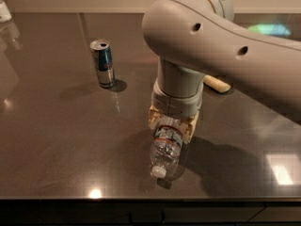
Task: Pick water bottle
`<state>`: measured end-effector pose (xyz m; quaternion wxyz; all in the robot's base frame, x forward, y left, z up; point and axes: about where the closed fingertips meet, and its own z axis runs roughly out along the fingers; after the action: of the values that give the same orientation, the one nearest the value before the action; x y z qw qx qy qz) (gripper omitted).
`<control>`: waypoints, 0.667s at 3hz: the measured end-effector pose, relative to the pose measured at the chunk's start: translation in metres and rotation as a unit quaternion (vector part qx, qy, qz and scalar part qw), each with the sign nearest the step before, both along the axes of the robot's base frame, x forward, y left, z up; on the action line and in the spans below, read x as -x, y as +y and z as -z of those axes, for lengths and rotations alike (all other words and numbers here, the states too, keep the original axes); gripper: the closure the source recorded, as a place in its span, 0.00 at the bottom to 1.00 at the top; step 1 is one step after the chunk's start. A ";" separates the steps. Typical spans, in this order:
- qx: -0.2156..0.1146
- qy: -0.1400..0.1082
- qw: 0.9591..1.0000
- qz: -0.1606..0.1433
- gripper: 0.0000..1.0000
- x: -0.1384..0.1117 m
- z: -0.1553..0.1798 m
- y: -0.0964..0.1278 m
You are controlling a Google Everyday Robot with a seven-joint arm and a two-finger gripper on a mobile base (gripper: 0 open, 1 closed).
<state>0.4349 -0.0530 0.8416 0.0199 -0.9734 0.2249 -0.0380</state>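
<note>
The water bottle is clear ribbed plastic with a white cap and a red-and-white label band. It lies on the dark table, cap pointing toward the front edge. My gripper hangs straight down from the big white arm and is closing around the bottle's rear half. Its cream fingers are on either side of the bottle. The bottle's base is hidden under the wrist.
A blue-and-silver drink can stands upright to the back left. A cream object lies behind the arm on the right. A white thing sits at the far left corner. The table's front edge runs just below the bottle.
</note>
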 end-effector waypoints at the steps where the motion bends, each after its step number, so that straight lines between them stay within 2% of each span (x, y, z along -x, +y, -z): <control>1: 0.010 -0.010 1.000 0.004 0.62 -0.002 -0.006 0.001; 2: 0.006 -0.013 1.000 0.009 0.85 -0.001 -0.020 0.003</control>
<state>0.4362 -0.0499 0.8621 0.0167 -0.9709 0.2332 -0.0520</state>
